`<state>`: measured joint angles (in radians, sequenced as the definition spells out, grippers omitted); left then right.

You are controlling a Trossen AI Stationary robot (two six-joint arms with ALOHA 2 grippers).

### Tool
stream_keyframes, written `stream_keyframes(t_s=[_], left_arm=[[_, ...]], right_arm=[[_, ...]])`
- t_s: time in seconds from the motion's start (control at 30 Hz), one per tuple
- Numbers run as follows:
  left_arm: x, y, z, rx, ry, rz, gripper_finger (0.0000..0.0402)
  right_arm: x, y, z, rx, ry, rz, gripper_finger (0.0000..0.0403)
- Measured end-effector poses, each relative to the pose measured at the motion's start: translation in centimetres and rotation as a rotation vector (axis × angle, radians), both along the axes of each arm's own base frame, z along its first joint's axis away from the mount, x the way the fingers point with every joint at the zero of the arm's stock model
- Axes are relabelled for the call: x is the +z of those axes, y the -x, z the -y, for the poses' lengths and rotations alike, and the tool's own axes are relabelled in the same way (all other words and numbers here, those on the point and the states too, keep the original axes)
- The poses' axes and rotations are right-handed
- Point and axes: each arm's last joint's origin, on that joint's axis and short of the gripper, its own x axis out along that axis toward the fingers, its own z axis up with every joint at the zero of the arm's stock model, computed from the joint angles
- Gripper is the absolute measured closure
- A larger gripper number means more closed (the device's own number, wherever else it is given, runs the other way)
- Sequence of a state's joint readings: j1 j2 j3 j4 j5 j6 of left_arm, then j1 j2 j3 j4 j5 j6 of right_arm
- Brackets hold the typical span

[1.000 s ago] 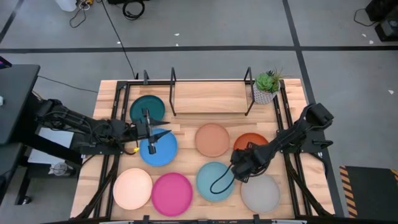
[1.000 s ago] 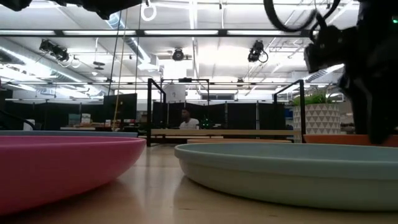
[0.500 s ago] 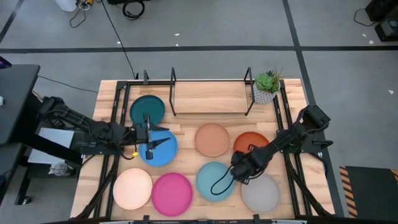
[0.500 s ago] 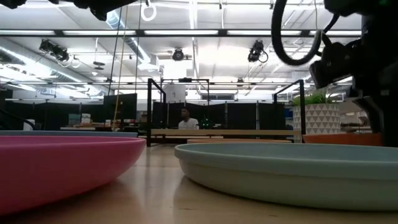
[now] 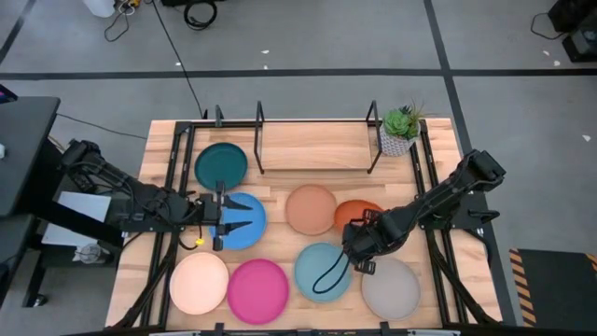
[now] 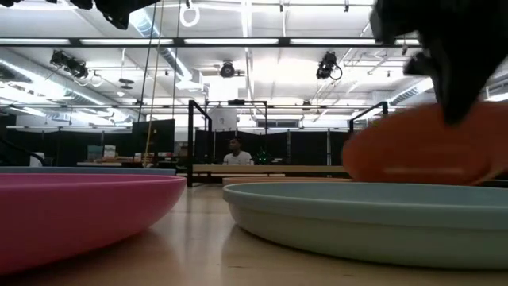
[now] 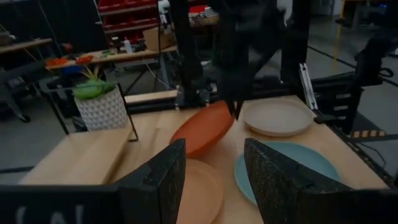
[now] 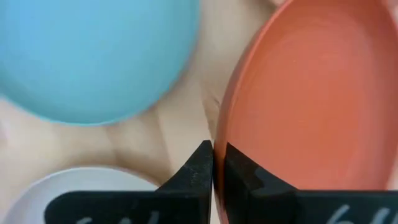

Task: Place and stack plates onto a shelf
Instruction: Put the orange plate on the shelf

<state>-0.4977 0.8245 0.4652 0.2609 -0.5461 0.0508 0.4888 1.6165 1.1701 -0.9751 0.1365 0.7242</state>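
Note:
My right gripper (image 8: 217, 167) is shut on the orange plate (image 5: 359, 215), which is tilted up beside the tan plate (image 5: 310, 208). It also shows in the low view (image 6: 429, 151) and the left wrist view (image 7: 202, 127). My left gripper (image 5: 227, 221) hovers open above the blue plate (image 5: 247, 224) with nothing between its fingers. The dark teal (image 5: 221, 165), cream (image 5: 199, 283), magenta (image 5: 258, 290), light blue (image 5: 320, 271) and grey (image 5: 392, 289) plates lie flat on the table. The black-framed wooden shelf (image 5: 259, 149) stands at the far edge. My right gripper pinches the orange plate's near rim (image 8: 219, 134) between its two fingers, one on the inner face and one on the outer. The fingers come down from above, nearly upright. The held rim is raised and the far rim (image 7: 180, 144) hangs low; whether that touches the table I cannot tell.
A small potted plant (image 5: 399, 131) stands at the shelf's right end. Black frame rails (image 5: 173, 187) run along both sides of the table. A bare strip of wood (image 5: 280, 191) lies between the shelf and the plates.
My right gripper has shut on the orange plate's near rim and risen, tipping the plate up on edge and shifting it toward the tan plate. My left gripper has drifted a little toward the table's near edge above the blue plate.

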Motion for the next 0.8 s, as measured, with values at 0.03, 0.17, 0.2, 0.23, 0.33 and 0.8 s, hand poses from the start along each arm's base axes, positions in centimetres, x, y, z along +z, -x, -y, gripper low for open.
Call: stream_keyframes(t_s=[0.03, 0.17, 0.2, 0.23, 0.33, 0.8], left_arm=[[0.0, 0.0, 0.0, -0.001, 0.013, -0.004, 0.0230], [-0.2, 0.1, 0.1, -0.002, 0.039, -0.018, 0.0230], [-0.3, 0.1, 0.1, -0.001, 0.050, -0.021, 0.0230], [-0.3, 0.1, 0.1, 0.000, 0.057, -0.024, 0.0230], [-0.5, 0.1, 0.1, 0.004, 0.072, -0.043, 0.0230], [-0.5, 0.1, 0.1, 0.009, 0.111, -0.043, 0.0230]], right_arm=[[0.8, -0.3, -0.1, 0.030, 0.020, 0.025, 0.0377], [3.3, -1.4, 0.2, 0.125, 0.128, 0.117, 0.0377], [3.8, -1.6, 0.3, 0.145, 0.157, 0.135, 0.0378], [4.1, -1.9, 0.5, 0.167, 0.187, 0.151, 0.0378], [4.3, -2.3, 1.3, 0.213, 0.303, 0.167, 0.0378], [0.5, -4.3, 10.9, 0.184, 0.527, 0.016, 0.0378]])
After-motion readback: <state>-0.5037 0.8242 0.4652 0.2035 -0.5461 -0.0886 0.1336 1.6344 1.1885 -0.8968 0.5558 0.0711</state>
